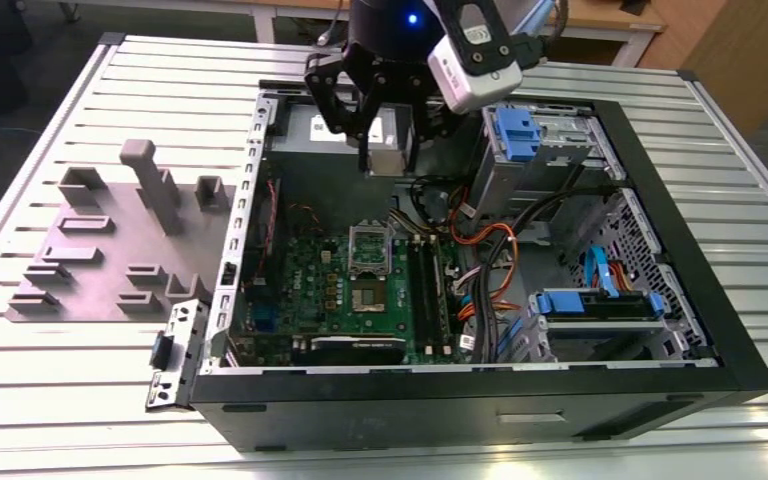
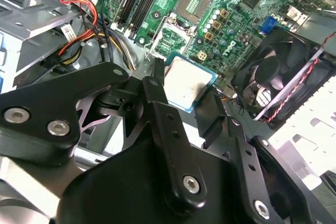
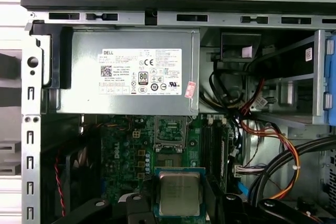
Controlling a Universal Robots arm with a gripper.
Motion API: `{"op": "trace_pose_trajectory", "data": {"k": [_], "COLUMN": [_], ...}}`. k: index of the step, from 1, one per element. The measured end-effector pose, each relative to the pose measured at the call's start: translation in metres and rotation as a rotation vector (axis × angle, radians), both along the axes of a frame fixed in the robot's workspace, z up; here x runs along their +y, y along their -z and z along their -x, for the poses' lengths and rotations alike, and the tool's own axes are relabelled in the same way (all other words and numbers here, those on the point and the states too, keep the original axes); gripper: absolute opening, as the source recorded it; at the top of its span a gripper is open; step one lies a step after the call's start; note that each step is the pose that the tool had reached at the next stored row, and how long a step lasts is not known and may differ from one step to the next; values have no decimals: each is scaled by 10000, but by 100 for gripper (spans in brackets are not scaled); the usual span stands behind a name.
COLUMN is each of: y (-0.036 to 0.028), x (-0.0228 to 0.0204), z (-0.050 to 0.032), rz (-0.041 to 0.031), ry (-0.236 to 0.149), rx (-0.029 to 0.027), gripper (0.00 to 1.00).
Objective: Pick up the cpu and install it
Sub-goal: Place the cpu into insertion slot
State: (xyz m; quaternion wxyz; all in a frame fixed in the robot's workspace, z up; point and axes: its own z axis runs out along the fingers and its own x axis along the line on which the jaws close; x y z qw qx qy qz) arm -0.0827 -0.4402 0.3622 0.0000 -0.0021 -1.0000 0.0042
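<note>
The cpu (image 2: 189,82) is a small silvery square with a thin pale rim, and my gripper (image 2: 185,97) is shut on it, one black finger against each side. The first wrist view shows the cpu (image 3: 179,192) held flat above the green motherboard (image 3: 126,156), short of the open socket (image 3: 170,159) with its metal frame (image 3: 170,129) swung up. In the exterior view my gripper (image 1: 381,150) hangs high over the far end of the open computer case (image 1: 704,330), above the grey power supply, and the socket (image 1: 369,293) lies nearer the camera on the motherboard.
The grey power supply (image 3: 131,72) with its white label sits beyond the socket. Orange and black cables (image 3: 273,156) run beside the memory slots. A black fan (image 2: 278,77) stands by the board. Blue drive bays (image 1: 531,130) are inside the case and a grey fixture plate (image 1: 104,250) lies beside it.
</note>
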Motion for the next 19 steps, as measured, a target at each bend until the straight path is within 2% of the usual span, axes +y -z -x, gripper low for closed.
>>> {"op": "trace_pose_trajectory", "data": {"k": [5, 19], "y": [49, 66], "x": [-21, -36], "z": [1, 0], "rz": [0, 0], "ry": [0, 0], "rx": [0, 0], "gripper": [47, 47]}}
